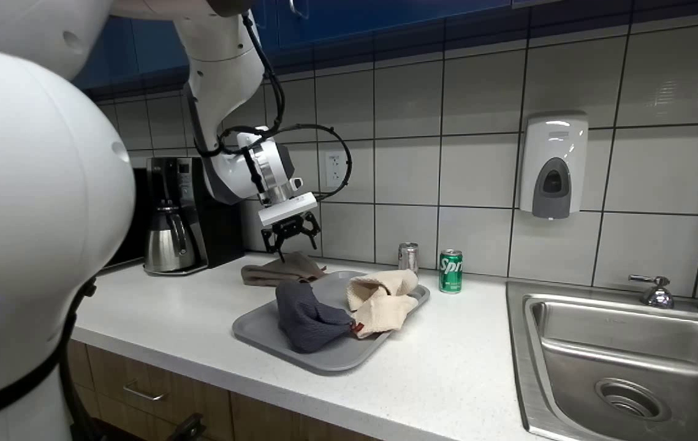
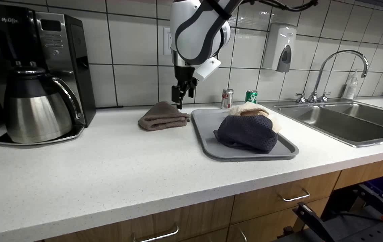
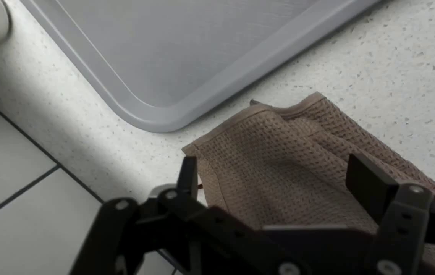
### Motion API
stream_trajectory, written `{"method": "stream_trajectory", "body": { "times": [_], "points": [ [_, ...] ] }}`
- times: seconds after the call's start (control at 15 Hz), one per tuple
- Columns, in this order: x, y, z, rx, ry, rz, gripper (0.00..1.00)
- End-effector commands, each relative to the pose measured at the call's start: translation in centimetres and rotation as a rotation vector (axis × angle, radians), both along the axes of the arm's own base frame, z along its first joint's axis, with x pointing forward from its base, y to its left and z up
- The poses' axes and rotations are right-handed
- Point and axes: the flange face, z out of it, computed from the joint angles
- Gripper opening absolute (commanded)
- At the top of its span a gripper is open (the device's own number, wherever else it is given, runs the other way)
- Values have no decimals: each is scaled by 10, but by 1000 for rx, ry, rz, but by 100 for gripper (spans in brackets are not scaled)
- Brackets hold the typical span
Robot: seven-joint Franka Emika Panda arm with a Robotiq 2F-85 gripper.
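- In an exterior view, a dark blue cloth (image 1: 309,318) and a cream cloth (image 1: 388,300) rest crumpled on a grey tray (image 1: 250,327); a brown cloth (image 1: 269,274) lies on the counter (image 1: 447,367) outside it; so, judging by this, two cloths are on the tray, one is off it, and the brown one is not yet gripped.
- There too, the arm (image 1: 220,86) bends down at the wrist; the gripper (image 1: 298,253) hangs low by the brown cloth, slightly tilted, its fingers spread.
- In an exterior view, the brown cloth sits folded between the coffee maker (image 2: 60,64) and the tray; the gripper points down at the cloth's tray-side end; a silver can (image 2: 227,98) and a green can (image 2: 251,96) stand behind the tray.
- In the wrist view, the jaws stand well apart with nothing pinched; one pad (image 3: 370,187) is over the brown cloth, the other by its hemmed edge; the cloth's corner is near the tray's, with counter showing between; whether either pad touches cloth, I cannot tell.
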Motion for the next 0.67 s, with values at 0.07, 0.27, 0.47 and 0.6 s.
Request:
{"method": "stream_trajectory", "body": {
  "times": [0.07,0.27,0.47,0.6],
  "points": [
    [18,7,6,30,45,184,100],
    [24,12,5,50,64,257,100],
    [20,24,7,65,75,331,100],
    [14,33,5,61,85,376,100]
  ]
}}
